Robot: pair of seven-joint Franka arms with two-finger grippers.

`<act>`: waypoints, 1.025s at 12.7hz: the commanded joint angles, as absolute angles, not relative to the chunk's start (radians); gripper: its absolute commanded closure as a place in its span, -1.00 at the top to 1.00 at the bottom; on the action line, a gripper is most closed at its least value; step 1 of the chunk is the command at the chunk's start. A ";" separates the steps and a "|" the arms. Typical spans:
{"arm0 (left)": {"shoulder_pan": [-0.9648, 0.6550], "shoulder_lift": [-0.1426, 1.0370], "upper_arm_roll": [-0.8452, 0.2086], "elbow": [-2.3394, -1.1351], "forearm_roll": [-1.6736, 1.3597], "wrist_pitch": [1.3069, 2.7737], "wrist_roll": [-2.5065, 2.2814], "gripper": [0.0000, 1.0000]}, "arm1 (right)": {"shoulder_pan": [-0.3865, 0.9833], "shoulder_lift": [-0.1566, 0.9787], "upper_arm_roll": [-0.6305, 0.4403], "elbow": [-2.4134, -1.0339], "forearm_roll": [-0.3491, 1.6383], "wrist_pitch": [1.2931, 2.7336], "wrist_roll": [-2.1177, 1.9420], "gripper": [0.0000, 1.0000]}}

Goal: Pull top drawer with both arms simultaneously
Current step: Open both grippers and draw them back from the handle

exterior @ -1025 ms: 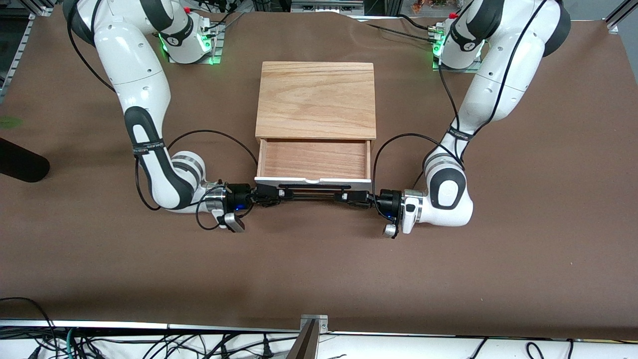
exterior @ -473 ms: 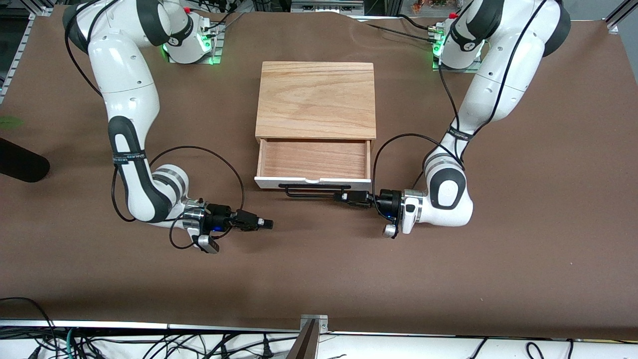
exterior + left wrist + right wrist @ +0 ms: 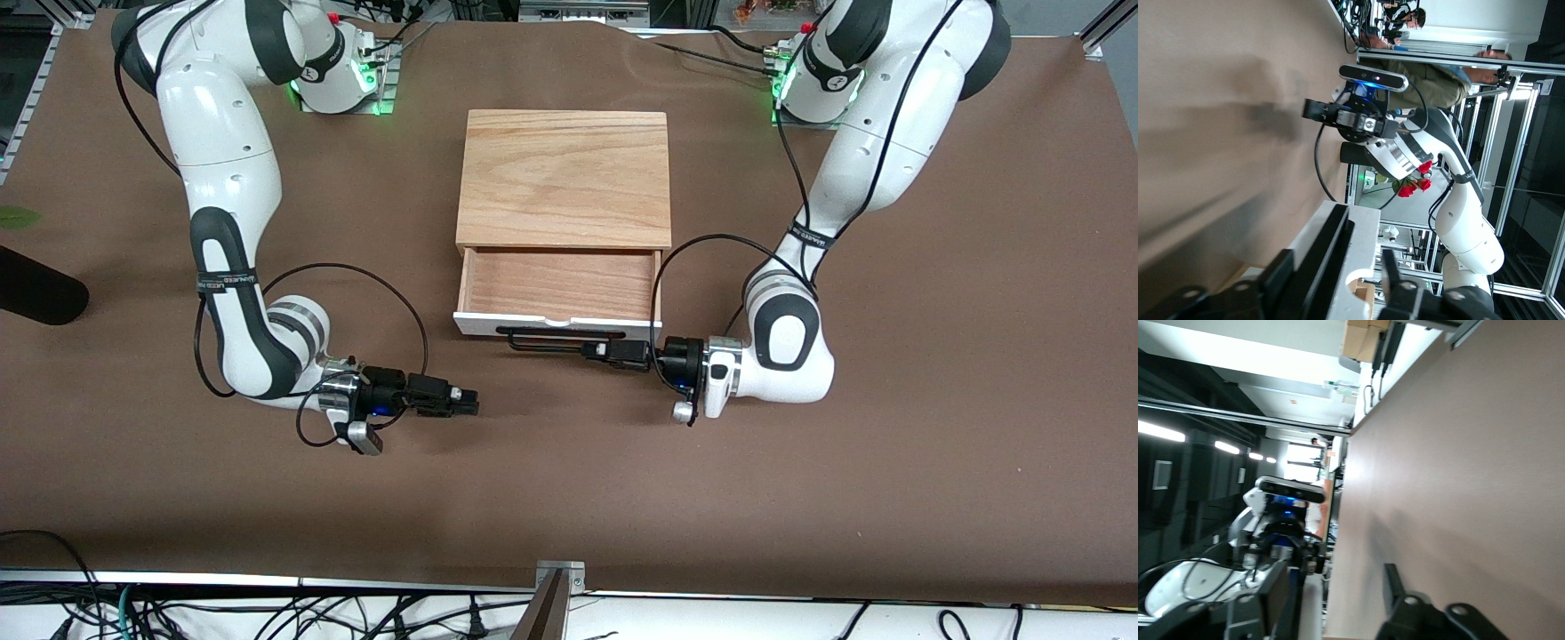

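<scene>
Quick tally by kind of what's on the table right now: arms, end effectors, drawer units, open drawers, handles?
White jointed robot arms: 2 (left, right)
Black two-finger end effectors: 2 (left, right)
Light-wood drawer boxes: 1
Open top drawers with white front: 1
Thin black bar handles: 1
Total: 7

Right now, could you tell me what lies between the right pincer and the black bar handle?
Only bare brown table, in the front view.
</scene>
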State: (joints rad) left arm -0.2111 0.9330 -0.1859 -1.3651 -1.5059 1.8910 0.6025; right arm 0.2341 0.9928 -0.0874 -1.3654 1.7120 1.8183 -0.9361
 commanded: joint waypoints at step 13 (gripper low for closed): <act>-0.155 0.873 -0.156 -1.230 -1.017 1.884 0.442 1.00 | 0.307 0.999 -0.219 -1.131 1.347 2.066 -0.598 1.00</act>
State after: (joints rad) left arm -0.1734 0.8921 -0.1562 -1.2330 -1.0858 1.8938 0.4572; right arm 0.2840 0.9907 -0.2064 -1.1543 1.3838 2.0262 -0.6556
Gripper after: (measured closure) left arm 0.000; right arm 0.000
